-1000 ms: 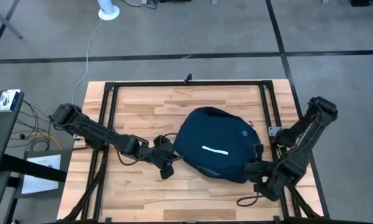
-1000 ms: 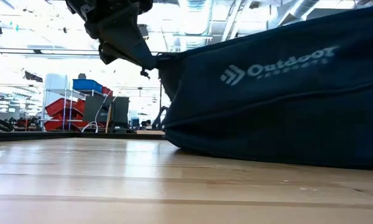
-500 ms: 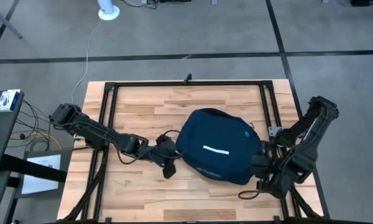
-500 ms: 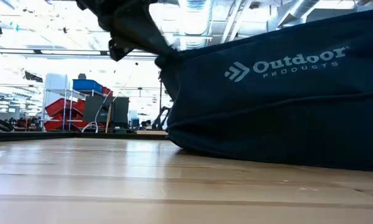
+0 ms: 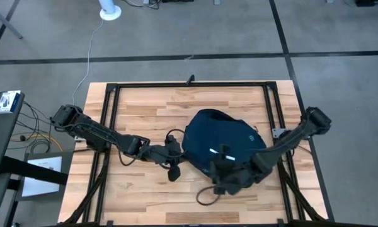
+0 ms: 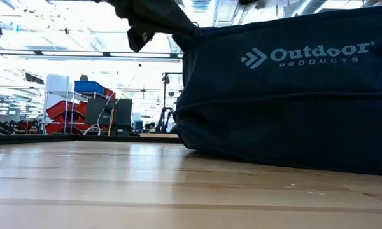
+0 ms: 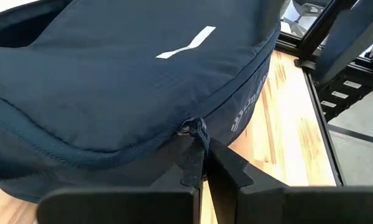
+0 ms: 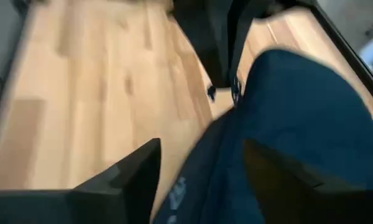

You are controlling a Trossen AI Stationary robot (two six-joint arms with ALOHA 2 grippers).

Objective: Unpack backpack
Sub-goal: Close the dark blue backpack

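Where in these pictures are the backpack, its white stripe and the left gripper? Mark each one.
backpack (image 5: 230, 142): high view, on its navy top panel.
white stripe (image 7: 188, 43): left wrist view, middle of the stripe.
left gripper (image 7: 203, 163): left wrist view, where its shut fingertips pinch the backpack's zipper pull.

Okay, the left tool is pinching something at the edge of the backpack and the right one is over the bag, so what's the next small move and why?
Probably lower the open right tool onto the backpack to brace it. The left tool is shut on the zipper pull at the bag's seam, and the zipper looks closed, so steadying the soft fabric should let the left arm draw the pull along.
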